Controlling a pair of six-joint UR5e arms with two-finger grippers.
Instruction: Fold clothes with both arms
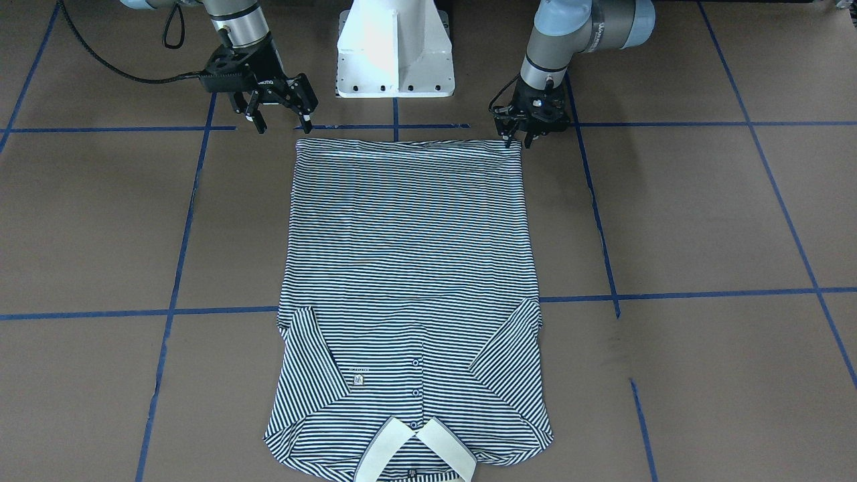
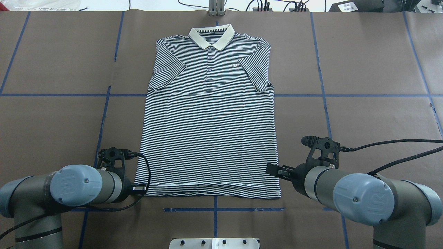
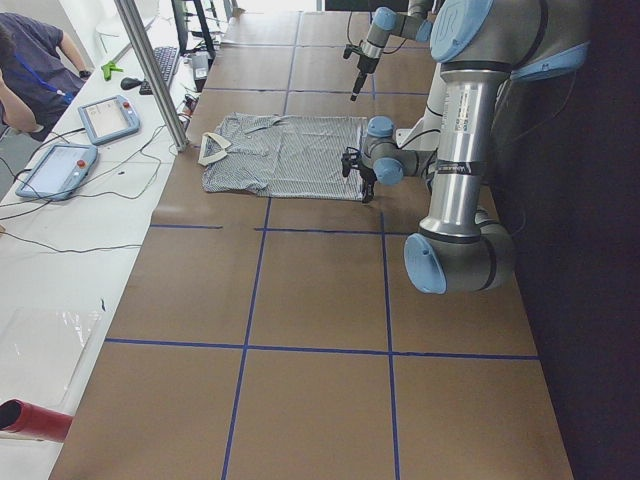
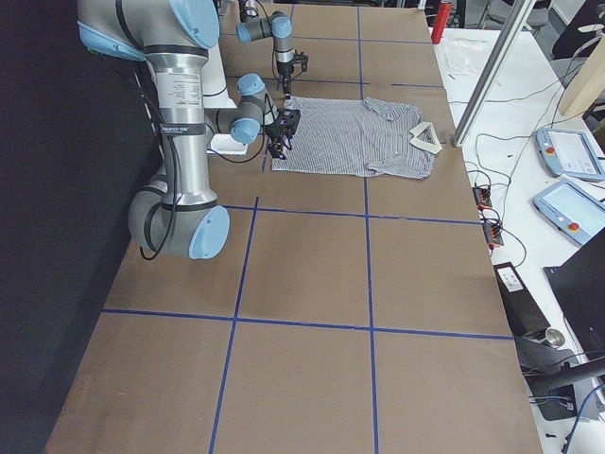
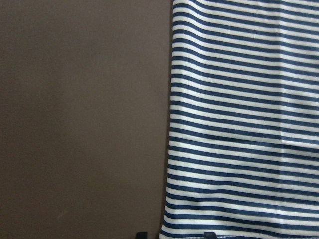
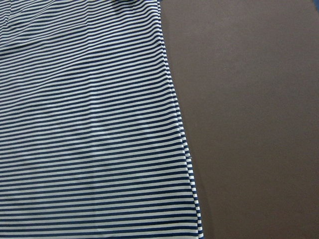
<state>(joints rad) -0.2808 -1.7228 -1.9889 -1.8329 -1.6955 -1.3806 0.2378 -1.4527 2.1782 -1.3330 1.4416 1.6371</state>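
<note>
- We are holding both empty: right gripper [image 1: 284, 126] wide open, left gripper [image 1: 519, 140] seemingly partly open.
- We are risking a skewed polo shirt [image 1: 408, 254] fold if one pinch misses the hem.

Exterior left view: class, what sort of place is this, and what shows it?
Probably a robotics lab: two robot arms at a table gridded with blue tape, teach pendants on the side bench.
</note>
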